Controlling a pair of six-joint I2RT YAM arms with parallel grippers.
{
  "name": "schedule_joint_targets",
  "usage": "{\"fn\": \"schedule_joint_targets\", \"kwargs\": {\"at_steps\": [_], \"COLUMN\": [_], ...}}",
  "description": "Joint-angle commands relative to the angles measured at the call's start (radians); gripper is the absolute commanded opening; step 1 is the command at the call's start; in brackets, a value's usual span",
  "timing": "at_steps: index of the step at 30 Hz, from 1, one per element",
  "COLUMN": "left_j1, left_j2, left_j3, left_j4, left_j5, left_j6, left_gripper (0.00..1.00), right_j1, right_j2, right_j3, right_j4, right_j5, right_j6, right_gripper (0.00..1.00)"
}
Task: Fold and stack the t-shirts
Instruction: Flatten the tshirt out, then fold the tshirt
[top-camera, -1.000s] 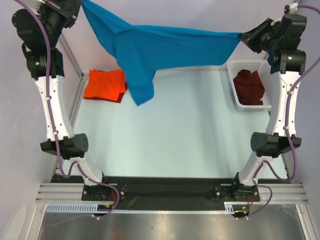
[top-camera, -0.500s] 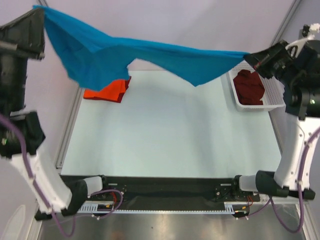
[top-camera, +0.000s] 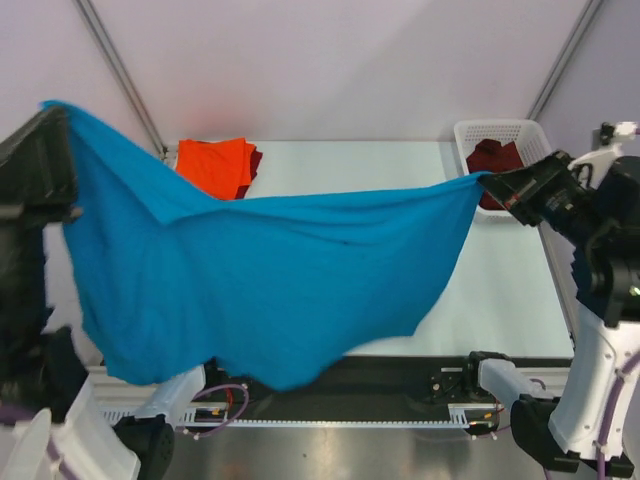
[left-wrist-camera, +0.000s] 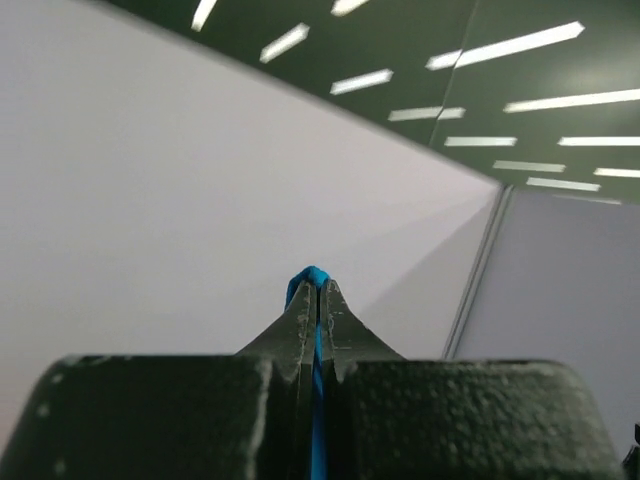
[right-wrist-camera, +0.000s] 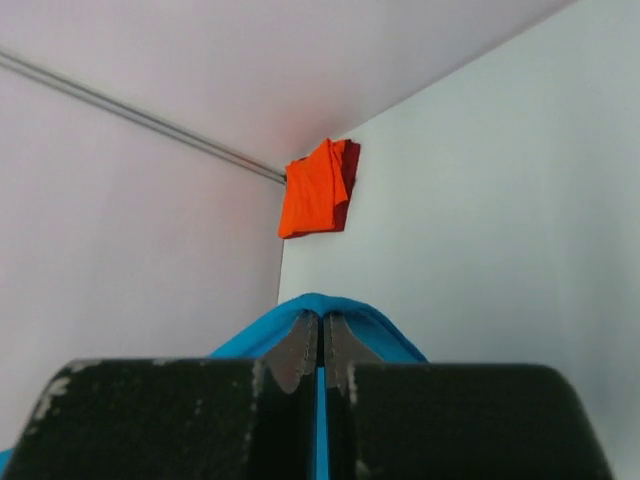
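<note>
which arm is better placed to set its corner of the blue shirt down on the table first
Likely right. The right gripper, shut on the blue shirt, hangs over the table beside the basket. The left gripper holds its corner much nearer the overhead camera, at that view's left edge.

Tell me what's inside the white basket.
Inside the white basket lies dark maroon cloth. How many shirts that is cannot be told: the right gripper and the corner of the blue t-shirt it holds cover the basket's near part.
</note>
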Motion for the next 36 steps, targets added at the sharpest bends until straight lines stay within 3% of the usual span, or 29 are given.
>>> {"fn": "schedule_joint_targets", "kwargs": {"at_steps": [1, 5, 9, 15, 21, 29, 36], "left_j1": [-0.005, -0.030, -0.051, -0.094, -0.096, -0.097, -0.139], "left_j2": [0.114, 0.255, 0.514, 0.923, 1.311, 1.395, 1.309], "left_j3": [-0.226, -0.413, -0.450, -0.375, -0.033, 0.038, -0.028], "left_j4": [0.003, 0.170, 0.246, 0.329, 0.278, 0.321, 0.297], "left_j5": [0.021, 0.083, 0.166, 0.231, 0.311, 0.326, 0.291], "left_j6": [-0.033, -0.033, -0.013, -0.001, 0.019, -0.038, -0.048], "left_gripper": [0.00, 0.00, 0.00, 0.00, 0.00, 0.00, 0.00], "right_j1": [0.020, 0.077, 0.109, 0.096, 0.096, 0.060, -0.001], "right_j2": [0.032, 0.121, 0.266, 0.564, 0.843, 1.046, 1.129], "right_j3": [-0.211, -0.320, -0.386, -0.370, -0.296, -0.138, -0.011], "right_j4": [0.169, 0.321, 0.453, 0.599, 0.725, 0.743, 0.693], "right_j5": [0.029, 0.129, 0.233, 0.258, 0.226, 0.172, 0.172], "right_j6": [0.079, 0.042, -0.002, -0.053, -0.110, -0.153, -0.164], "right_gripper": [0.00, 0.00, 0.00, 0.00, 0.00, 0.00, 0.00]}}
